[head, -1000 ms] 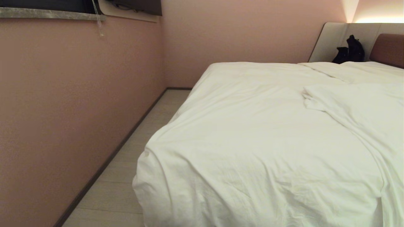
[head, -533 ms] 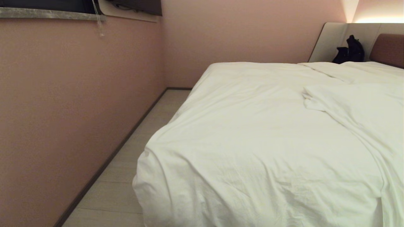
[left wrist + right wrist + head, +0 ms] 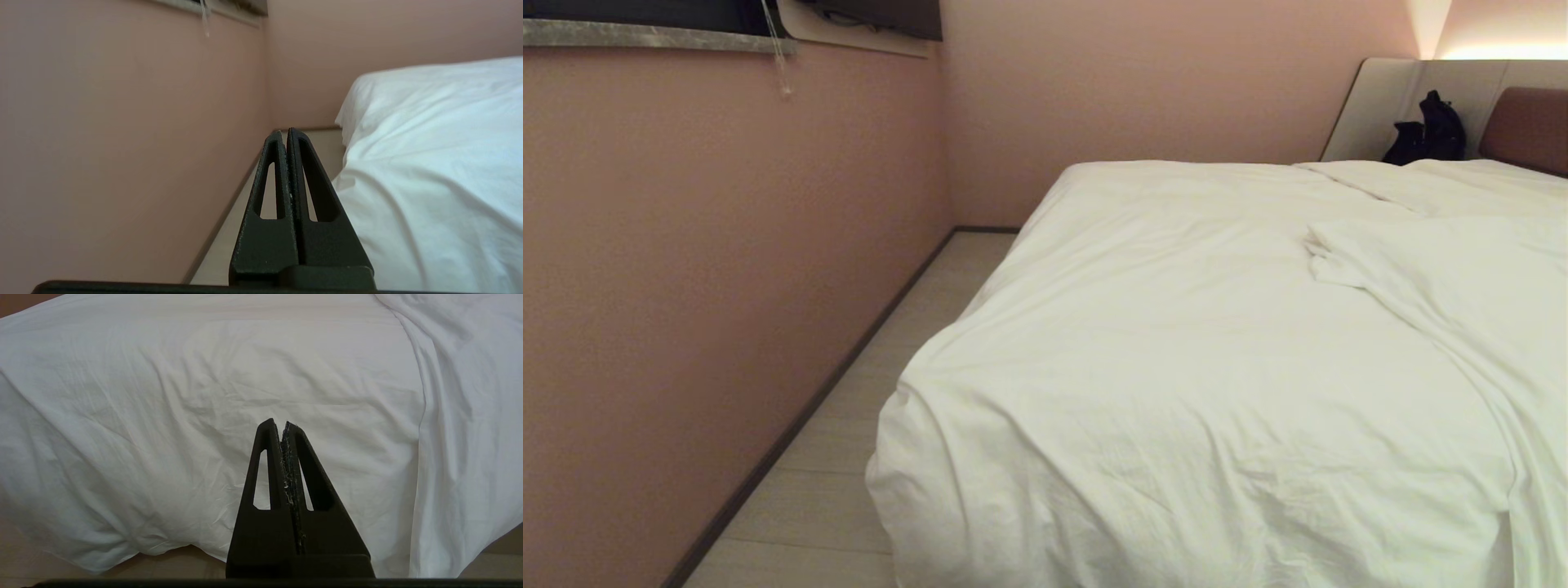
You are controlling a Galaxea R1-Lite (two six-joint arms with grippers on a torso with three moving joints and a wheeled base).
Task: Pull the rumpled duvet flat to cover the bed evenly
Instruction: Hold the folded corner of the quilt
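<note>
While the duvet (image 3: 1192,392) lies rumpled across the bed (image 3: 1527,122), folded back at its right, both the left gripper (image 3: 284,132) and right gripper (image 3: 278,424) hang pinched closed and empty, so step 1, reaching for an edge, looks pending and needs opened fingers.

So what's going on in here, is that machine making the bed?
It is set to, but nothing is being handled now. The white duvet lies rumpled over the bed, with a folded-over flap on the right side. The left gripper is shut, pointing along the floor strip beside the bed. The right gripper is shut over the duvet's near edge, gripping nothing.
</note>
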